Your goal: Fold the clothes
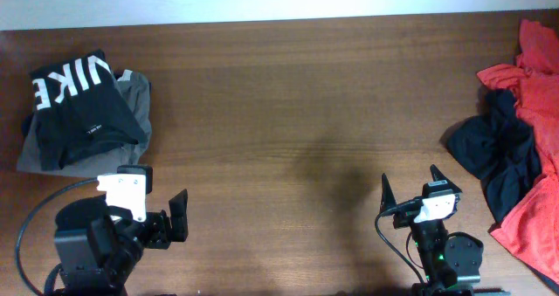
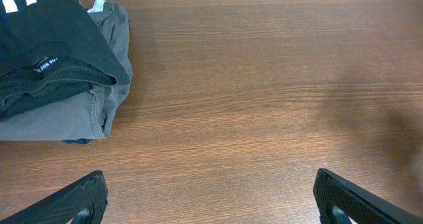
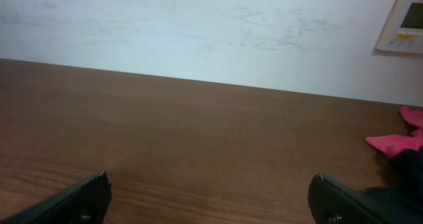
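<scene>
Left gripper (image 2: 208,183), right gripper (image 1: 410,184) — both released, empty. Folded stack (image 1: 83,113): far left. Advised: right gripper pinches the dark garment (image 1: 489,148) by one edge only — clear of the red garment (image 1: 533,86).
</scene>
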`<state>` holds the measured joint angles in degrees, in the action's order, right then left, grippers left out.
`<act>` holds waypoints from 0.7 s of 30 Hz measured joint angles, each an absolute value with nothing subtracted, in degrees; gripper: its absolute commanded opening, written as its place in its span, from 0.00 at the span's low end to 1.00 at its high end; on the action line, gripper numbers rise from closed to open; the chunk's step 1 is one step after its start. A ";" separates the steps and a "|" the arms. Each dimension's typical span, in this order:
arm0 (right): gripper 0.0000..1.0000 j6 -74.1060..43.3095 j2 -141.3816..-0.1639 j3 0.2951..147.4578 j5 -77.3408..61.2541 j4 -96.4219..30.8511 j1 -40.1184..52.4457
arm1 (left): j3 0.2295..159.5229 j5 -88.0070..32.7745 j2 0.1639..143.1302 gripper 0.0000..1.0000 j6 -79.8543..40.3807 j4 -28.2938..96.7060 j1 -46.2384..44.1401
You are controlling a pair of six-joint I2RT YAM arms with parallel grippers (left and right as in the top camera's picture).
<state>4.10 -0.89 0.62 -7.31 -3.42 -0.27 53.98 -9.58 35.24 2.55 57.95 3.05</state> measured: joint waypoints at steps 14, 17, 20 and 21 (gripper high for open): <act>0.99 4.32 -0.89 0.62 -7.31 -3.44 -0.27 | 53.98 -8.86 35.05 0.99 2.55 57.95 3.05; 0.99 4.32 -0.89 0.62 -7.31 -3.44 -0.27 | 53.58 -7.77 33.74 0.99 2.57 57.58 3.05; 0.99 4.32 -0.89 0.62 -7.31 -3.44 -0.27 | 50.87 -7.14 30.72 0.99 2.57 56.12 3.05; 0.99 4.32 -0.89 0.62 -7.31 -3.44 -0.27 | 49.28 -7.01 29.50 0.99 2.57 54.94 3.05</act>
